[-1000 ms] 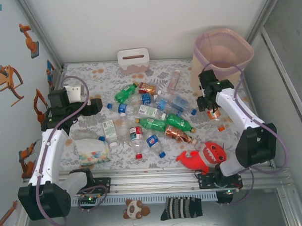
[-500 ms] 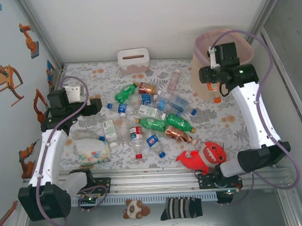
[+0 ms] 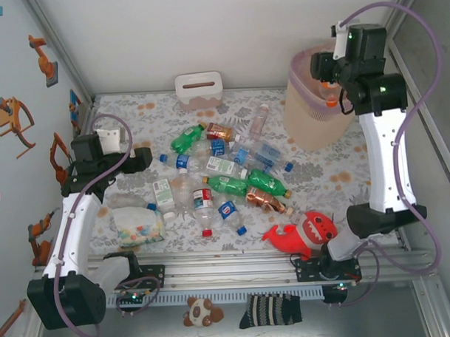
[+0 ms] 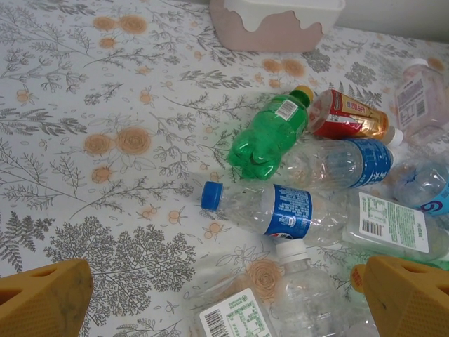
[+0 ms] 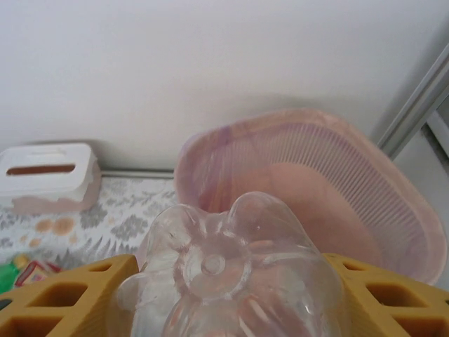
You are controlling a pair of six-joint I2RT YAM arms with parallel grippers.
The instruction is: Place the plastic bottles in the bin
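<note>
Floral tablecloth [image 3: 344, 179] is carrying the loose plastic bottles [image 3: 225, 176] at its middle, just beside the left gripper [image 3: 141, 158], which is hanging spread wide and empty. Farther back, the right gripper [image 3: 327, 91] is clutching 1 clear bottle [image 5: 224, 270] above the bin [image 3: 305, 125]. Next it probably needs centring, then releasing. 1 second ago this arm was hovering low over the cloth.

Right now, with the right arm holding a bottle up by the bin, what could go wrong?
1. The right gripper holds the clear bottle near the rim of the bin, not clearly over its middle. Released here, it may clip the rim and bounce onto the table.
2. The pink liner lies over the rim close to the gripper. Lowering further could snag it or nudge the bin.
</note>
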